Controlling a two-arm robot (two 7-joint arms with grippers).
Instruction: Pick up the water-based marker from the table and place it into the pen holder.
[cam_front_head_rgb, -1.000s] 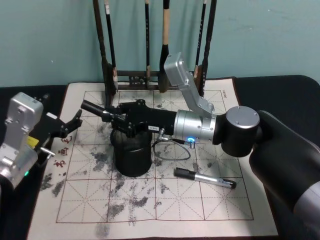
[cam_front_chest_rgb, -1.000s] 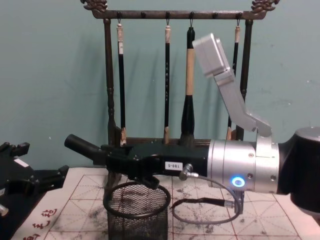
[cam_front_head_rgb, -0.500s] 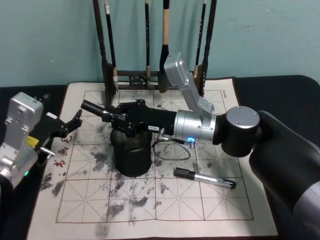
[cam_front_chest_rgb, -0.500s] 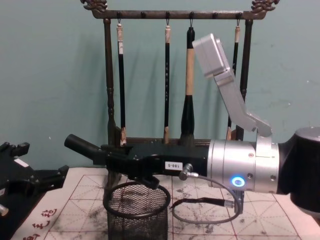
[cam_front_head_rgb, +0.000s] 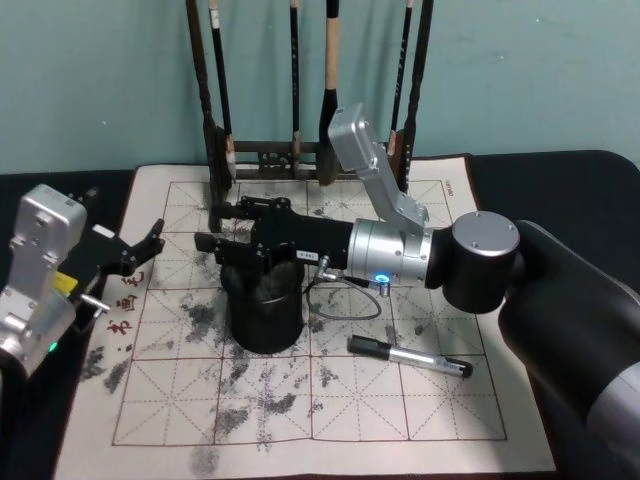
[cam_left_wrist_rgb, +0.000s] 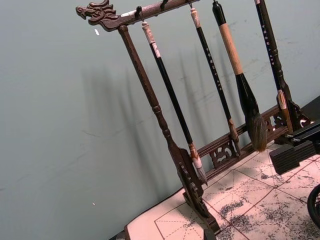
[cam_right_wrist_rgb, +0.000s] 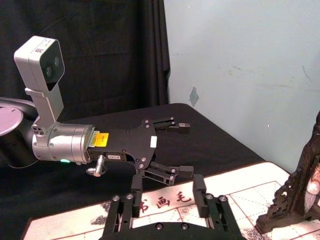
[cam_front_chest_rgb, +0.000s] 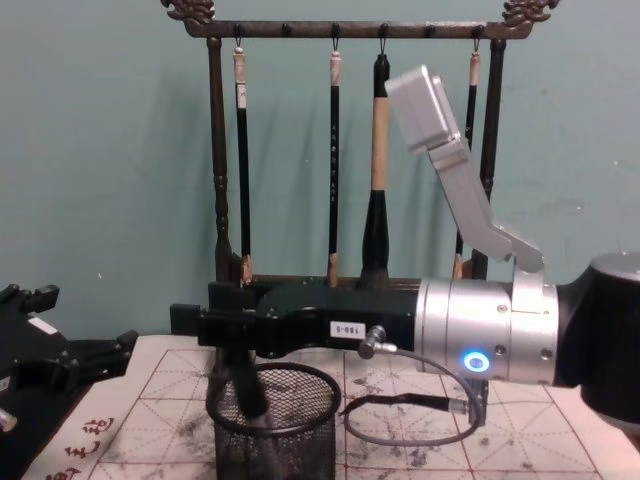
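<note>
Leaning tilted inside the pen holder (cam_front_chest_rgb: 300, 440), the water-based marker (cam_front_chest_rgb: 247, 388) sits directly beneath the right claw (cam_front_head_rgb: 212, 226), whose fingers are spread and released just above the rim. A second marker (cam_front_head_rgb: 410, 357) lies on the counter (cam_front_head_rgb: 400, 420), nearer the robot than that arm's wrist. Beyond the claw's fingertips, the left claw (cam_front_head_rgb: 140, 250) hovers, also spread.

Right end effector (cam_front_head_rgb: 215, 227) reaches left, parted; left end effector (cam_front_head_rgb: 149, 247) idles, parted.
</note>
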